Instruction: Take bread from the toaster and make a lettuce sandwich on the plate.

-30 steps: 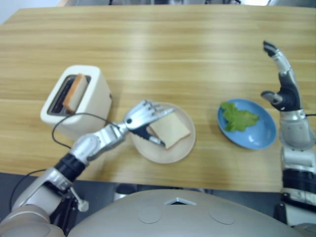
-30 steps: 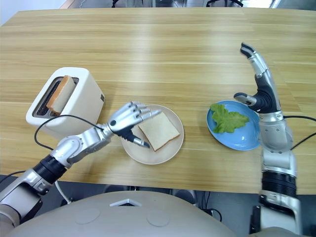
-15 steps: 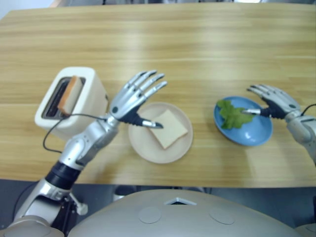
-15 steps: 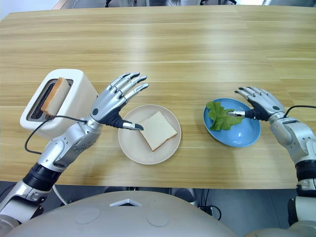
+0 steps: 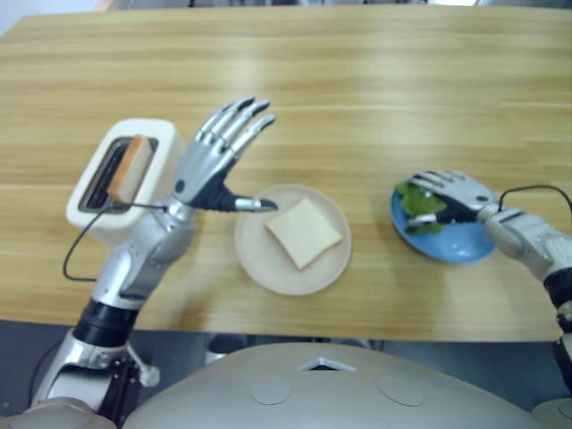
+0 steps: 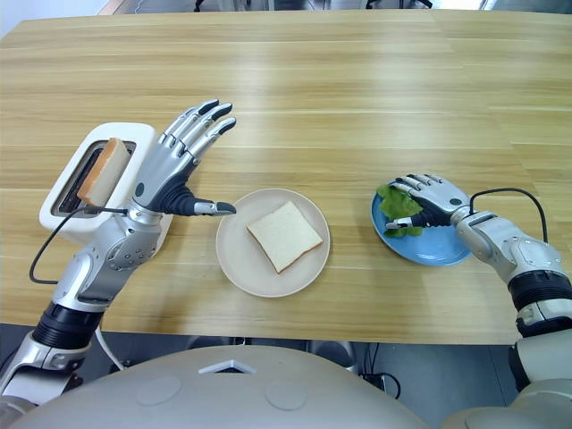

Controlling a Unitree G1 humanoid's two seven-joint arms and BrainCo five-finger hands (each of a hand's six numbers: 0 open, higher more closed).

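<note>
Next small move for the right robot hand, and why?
Probably lower the right robot hand a little and close its fingers, to grip the lettuce. It is open over the leaf, which lies on the blue plate; one bread slice sits bare on the beige plate, ready for it. The left robot hand is open, holding nothing.

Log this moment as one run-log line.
left hand: open, raised | right hand: open at lettuce, not yet gripping | plate: one bread slice | toaster: one slice
</note>
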